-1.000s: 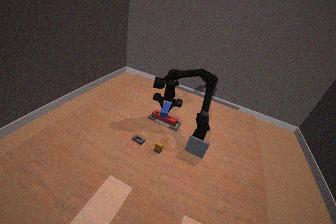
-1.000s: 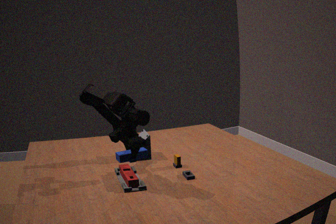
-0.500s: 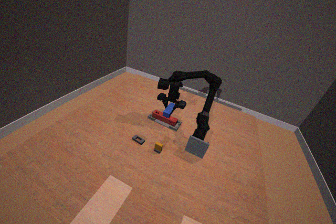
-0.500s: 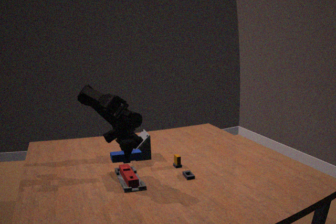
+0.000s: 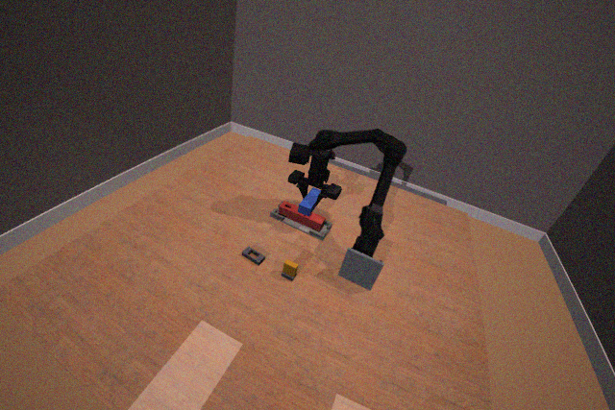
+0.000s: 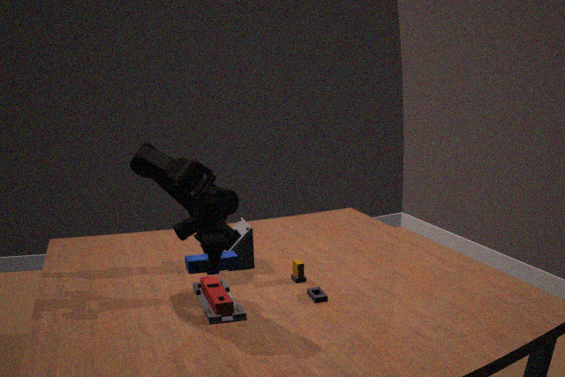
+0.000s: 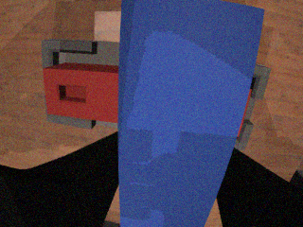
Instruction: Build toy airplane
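My gripper (image 5: pixel 310 197) (image 6: pixel 212 267) is shut on the blue wing (image 5: pixel 308 202) (image 6: pixel 195 263) (image 7: pixel 184 120) and holds it crosswise, a little above the red fuselage (image 5: pixel 294 211) (image 6: pixel 216 295) (image 7: pixel 82 91). The fuselage lies flat in the grey cradle of the jig (image 5: pixel 324 231) (image 6: pixel 228 318) (image 7: pixel 63 51). In the wrist view the wing covers the fuselage's middle; one dark socket near its left end shows. The yellow tail fin (image 5: pixel 289 268) (image 6: pixel 297 267) stands upright on a small dark stand on the table, nearer the front than the jig.
A small empty grey frame (image 5: pixel 256 253) (image 6: pixel 317 293) lies on the table beside the tail fin. The arm's grey base block (image 5: pixel 360 269) (image 6: pixel 246 245) stands to the right of the jig in the top view. Walls close the far sides.
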Motion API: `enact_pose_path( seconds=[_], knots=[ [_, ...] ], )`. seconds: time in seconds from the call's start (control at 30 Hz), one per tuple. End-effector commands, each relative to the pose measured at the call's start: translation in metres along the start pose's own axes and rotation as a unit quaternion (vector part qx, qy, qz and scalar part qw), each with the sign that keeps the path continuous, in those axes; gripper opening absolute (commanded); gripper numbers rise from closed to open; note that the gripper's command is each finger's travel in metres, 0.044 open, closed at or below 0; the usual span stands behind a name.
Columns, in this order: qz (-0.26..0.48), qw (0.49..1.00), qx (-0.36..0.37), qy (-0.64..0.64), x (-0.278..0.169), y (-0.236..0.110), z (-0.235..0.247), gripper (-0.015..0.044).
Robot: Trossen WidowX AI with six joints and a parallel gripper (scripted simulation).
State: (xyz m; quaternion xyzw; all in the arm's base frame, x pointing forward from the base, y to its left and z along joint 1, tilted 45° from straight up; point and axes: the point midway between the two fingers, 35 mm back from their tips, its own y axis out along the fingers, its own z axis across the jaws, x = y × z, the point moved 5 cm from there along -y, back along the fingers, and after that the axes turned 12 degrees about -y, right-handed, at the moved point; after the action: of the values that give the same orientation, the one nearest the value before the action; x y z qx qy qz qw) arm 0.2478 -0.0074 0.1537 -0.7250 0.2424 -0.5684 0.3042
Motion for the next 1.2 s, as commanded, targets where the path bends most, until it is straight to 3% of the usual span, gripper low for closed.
enact_pose_path(
  seconds=[0.0, 0.4, 1.17],
  knots=[
    [-0.003, 1.0, 0.002, 0.005, 0.001, 0.0, 0.0, 0.0195],
    [-0.003, 1.0, 0.002, 0.005, 0.002, 0.001, 0.0, 0.0195],
    [-0.003, 1.0, 0.002, 0.005, 0.003, 0.037, 0.0, 0.0195]
  ],
)
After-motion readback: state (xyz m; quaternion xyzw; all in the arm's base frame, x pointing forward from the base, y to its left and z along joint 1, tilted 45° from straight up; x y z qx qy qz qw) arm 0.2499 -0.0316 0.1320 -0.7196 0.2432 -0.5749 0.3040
